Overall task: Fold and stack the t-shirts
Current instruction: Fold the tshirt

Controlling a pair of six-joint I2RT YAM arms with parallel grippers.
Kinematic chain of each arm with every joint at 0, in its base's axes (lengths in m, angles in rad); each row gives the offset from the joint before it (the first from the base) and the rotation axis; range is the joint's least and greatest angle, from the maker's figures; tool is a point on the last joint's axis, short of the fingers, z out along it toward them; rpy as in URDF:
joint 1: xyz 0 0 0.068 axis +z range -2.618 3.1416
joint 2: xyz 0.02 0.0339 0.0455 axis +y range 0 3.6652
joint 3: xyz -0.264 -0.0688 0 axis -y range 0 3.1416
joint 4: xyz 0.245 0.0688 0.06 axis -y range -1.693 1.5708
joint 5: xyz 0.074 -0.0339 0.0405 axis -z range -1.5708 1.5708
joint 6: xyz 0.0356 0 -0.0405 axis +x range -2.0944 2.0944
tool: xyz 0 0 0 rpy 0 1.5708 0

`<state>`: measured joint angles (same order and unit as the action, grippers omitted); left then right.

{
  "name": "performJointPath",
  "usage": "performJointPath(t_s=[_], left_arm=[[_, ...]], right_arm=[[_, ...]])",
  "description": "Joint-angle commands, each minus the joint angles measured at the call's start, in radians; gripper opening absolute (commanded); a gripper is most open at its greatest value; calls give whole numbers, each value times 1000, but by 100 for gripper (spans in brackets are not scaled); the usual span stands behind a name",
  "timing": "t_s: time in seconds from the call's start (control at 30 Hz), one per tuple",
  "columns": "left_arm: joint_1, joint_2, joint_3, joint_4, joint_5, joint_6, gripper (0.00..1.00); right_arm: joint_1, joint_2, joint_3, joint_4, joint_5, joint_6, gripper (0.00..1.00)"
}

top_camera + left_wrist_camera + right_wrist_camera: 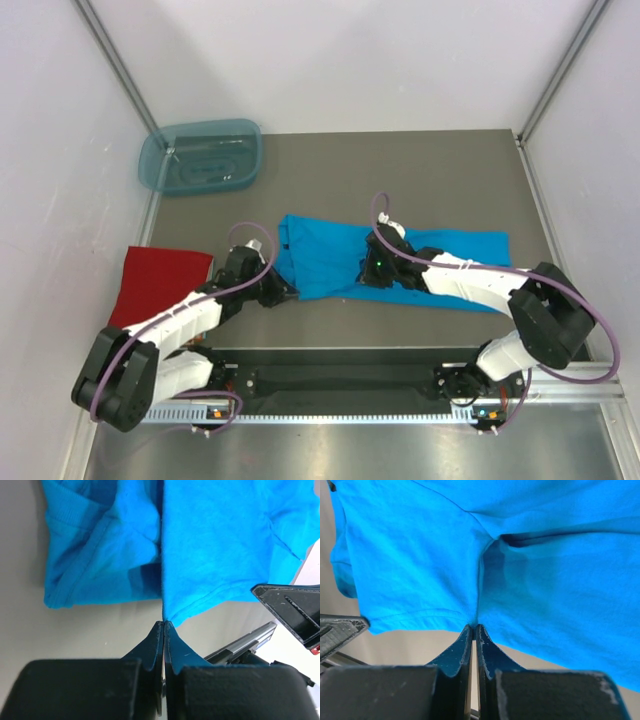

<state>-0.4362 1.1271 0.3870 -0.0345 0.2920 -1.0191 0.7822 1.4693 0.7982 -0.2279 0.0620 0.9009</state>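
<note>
The turquoise t-shirt (330, 255) lies across the middle of the table, long side running left to right. My left gripper (288, 293) is shut on its near left edge. In the left wrist view the gripper (164, 623) has a fold of the blue cloth (215, 545) pinched between its tips. My right gripper (363, 278) is shut on the near hem further right. The right wrist view shows the gripper (473, 626) biting the shirt (560, 595) at a crease. The red t-shirt (160, 285) lies folded flat at the left edge, beside my left arm.
A translucent blue-green tub (200, 157) stands at the back left corner. White walls with metal posts close in the table on both sides. Bare grey table (420, 170) shows behind the shirt. The black base rail (350, 380) runs along the near edge.
</note>
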Motion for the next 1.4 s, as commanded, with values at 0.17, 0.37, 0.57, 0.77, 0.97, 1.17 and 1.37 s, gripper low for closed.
performJointPath(t_s=[0.17, 0.37, 0.57, 0.77, 0.97, 1.17, 1.37], left_arm=[[-36, -52, -17, -57, -31, -39, 0], [-65, -41, -22, -82, -48, -58, 0], [-65, 2, 26, -131, -76, -42, 0], [-64, 92, 127, -194, -82, -4, 0], [-61, 166, 257, -271, -96, 28, 0], [-42, 255, 351, -294, -77, 39, 0], [8, 333, 437, -318, -60, 60, 0]], right_arm=[[-3, -58, -25, -2, 12, 7, 0], [-1, -40, -39, 2, 7, 6, 0], [-3, -14, -28, 6, -5, -8, 0], [-4, 29, 19, -14, -14, -33, 0], [-26, 57, 81, -51, -34, -66, 0], [-73, 109, 137, -74, -85, -109, 0], [-121, 175, 194, -79, -142, -135, 0]])
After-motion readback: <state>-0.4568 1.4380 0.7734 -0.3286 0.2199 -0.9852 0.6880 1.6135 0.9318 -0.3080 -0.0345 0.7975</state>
